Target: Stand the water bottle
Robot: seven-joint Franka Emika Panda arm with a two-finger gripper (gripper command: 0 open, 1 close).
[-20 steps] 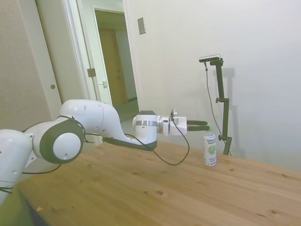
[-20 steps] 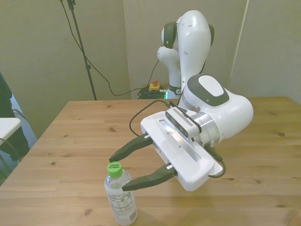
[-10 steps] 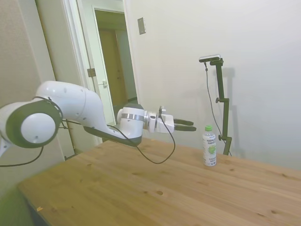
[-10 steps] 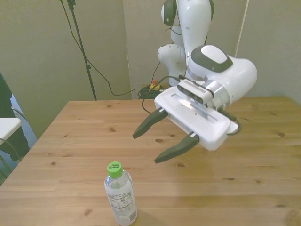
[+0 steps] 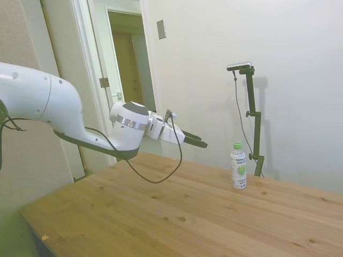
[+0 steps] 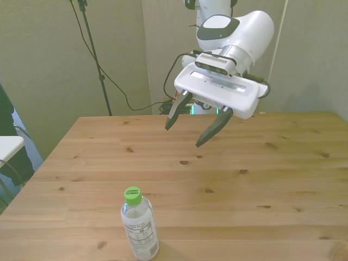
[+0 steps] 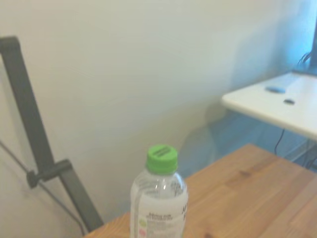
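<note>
Item 1, water bottle [image 5: 238, 166]: I log it standing upright on the wooden surface [image 5: 177, 214], green cap [image 6: 132, 194] on top, white label with green marks and dark print facing the side camera. In the front view it sits close to the surface's near edge, toward the front view's left. The wrist camera shows it [image 7: 159, 203] blurred, cap up, with a pale wall behind it.

Item 2, jaws [image 6: 194, 124]: raised in the air, well apart from the water bottle and higher than its cap. I read them as spread wide, dark fingers [image 6: 173, 115] splayed and angled downward, with nothing between them. In the side view they [image 5: 194, 140] point toward the water bottle across a clear stretch of surface.

Item 3, white arm [image 5: 59, 115]: reaches out above the surface, a black cable [image 5: 155, 171] looping beneath the wrist, on the side away from the water bottle.
</note>
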